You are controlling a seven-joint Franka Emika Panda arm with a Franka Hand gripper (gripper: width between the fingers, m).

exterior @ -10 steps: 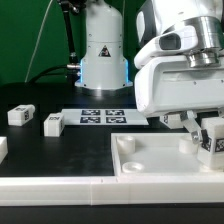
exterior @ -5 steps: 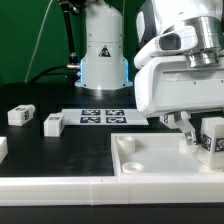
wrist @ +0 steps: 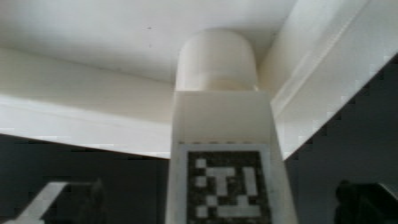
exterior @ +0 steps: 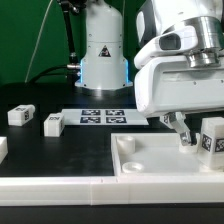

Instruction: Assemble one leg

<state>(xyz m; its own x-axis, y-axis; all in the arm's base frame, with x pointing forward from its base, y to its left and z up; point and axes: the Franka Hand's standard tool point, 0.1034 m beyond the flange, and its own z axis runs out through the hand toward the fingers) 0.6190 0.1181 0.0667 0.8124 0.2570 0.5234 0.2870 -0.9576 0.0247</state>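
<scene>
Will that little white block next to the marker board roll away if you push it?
Probably not: the leg shows flat faces, so it should slide rather than roll. It looks like stiff plastic, and it is small, so it is likely light.

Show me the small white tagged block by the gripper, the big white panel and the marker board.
Small white oblong plastic leg (exterior: 211, 138): exterior view, tagged face.
Large white square rimmed panel (exterior: 160, 159): exterior view, bare inner floor.
Thin flat white marker board (exterior: 100, 117): exterior view, middle tags.
</scene>
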